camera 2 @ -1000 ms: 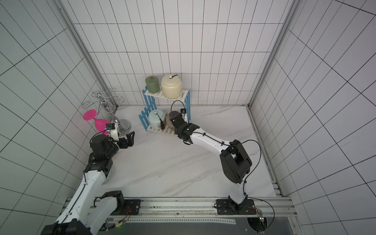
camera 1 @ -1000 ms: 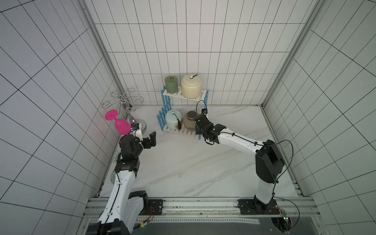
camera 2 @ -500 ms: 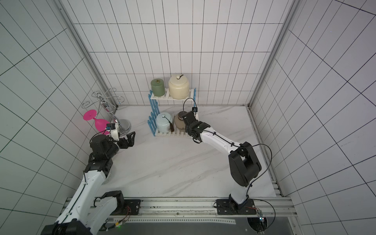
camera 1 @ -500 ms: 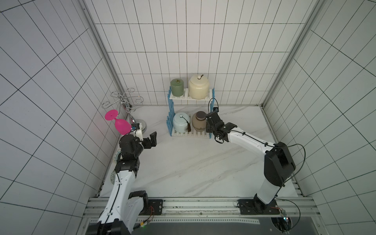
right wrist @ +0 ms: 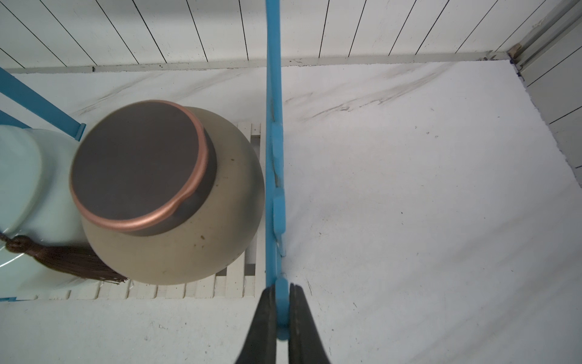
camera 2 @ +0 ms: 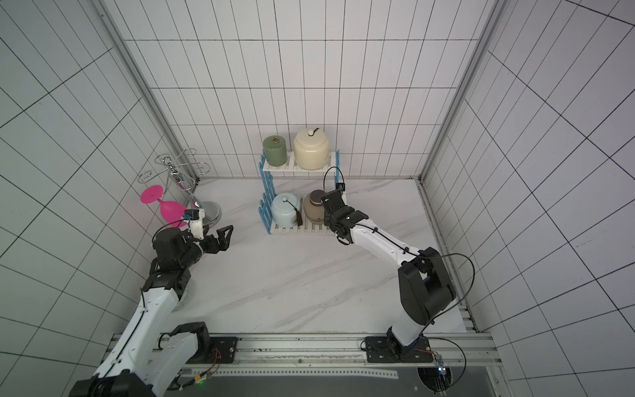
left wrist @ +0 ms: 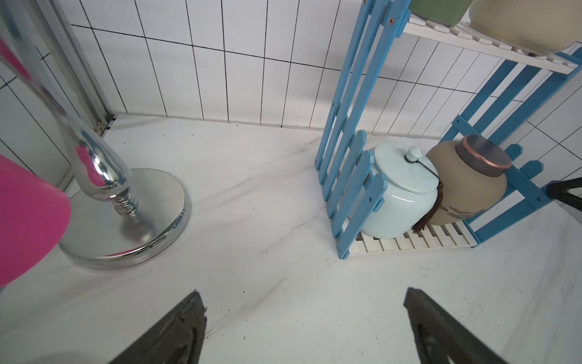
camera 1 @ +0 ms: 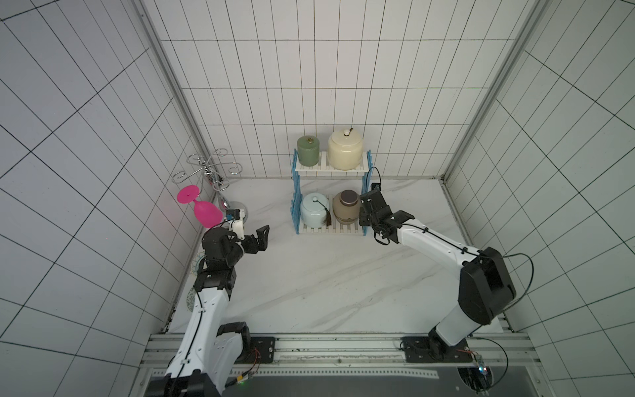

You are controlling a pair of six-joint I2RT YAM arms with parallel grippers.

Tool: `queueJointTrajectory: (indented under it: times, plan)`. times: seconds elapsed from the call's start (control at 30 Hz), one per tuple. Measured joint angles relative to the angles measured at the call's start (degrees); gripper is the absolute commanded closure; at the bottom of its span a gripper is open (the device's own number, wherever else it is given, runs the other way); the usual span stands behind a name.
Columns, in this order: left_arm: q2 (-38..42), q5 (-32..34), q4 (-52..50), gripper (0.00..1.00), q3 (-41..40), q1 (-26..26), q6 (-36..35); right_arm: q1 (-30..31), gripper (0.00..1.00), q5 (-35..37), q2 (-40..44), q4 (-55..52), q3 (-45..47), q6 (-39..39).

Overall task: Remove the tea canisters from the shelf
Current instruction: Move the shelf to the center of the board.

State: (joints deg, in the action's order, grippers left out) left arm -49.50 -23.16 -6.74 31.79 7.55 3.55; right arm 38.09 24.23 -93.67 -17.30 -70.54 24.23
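- Tea canisters [camera 2: 285, 213] stand across from the left gripper [camera 1: 257, 240], which hangs wide open and empty, well apart, beside the chrome stand [left wrist: 132, 227].
- On the shelf [camera 1: 324, 167]: green jar [camera 1: 308, 151] and cream jar [camera 1: 344, 151] above; pale-blue jar [camera 1: 314, 216] and brown jar [camera 1: 346, 209] below.
- Right gripper [right wrist: 282, 302], nearer, is pinched on the shelf's blue side slat, brown jar just inside.
- No readable writing, seemingly.

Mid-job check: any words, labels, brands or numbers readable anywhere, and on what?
No readable text in any view.
tan-brown jar: dark marks low on its side, too blurred to tell writing from drawing.
pale-blue jar, sage-green jar, cream jar, shelf: no label shows.
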Motion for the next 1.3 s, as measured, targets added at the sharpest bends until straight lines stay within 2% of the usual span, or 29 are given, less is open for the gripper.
queueJointTrajectory:
  times: [0.8,1.03,1.3]
  plan:
    - [0.2,-2.1,-0.4,0.01,0.0,0.0,-0.6,-4.3,0.95,-3.4,4.1,1.2,4.2,-1.8]
    - [0.2,-2.2,-0.4,0.01,0.0,0.0,-1.0,-5.0,0.74,-4.5,4.5,1.0,4.2,-1.1]
    - [0.2,-2.7,-0.9,0.01,0.0,-0.4,-1.6,-5.9,0.61,-5.9,10.1,-1.5,3.9,-2.3]
